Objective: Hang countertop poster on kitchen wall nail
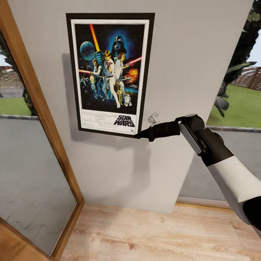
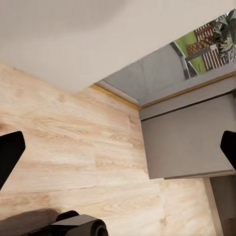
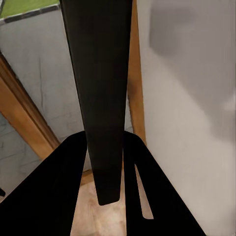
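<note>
With the poster (image 1: 110,73) flat against the wall (image 1: 188,72) and the right gripper (image 1: 142,134) clamped on its lower right corner, the jaws should part only once a nail holds it; left jaws apart.

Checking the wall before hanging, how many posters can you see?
1. The poster is upright against the grey wall, its lower right corner held by the right pincer.

Right gripper (image 1: 139,135) clamped (arm extended), left gripper (image 2: 118,147) spread
</note>
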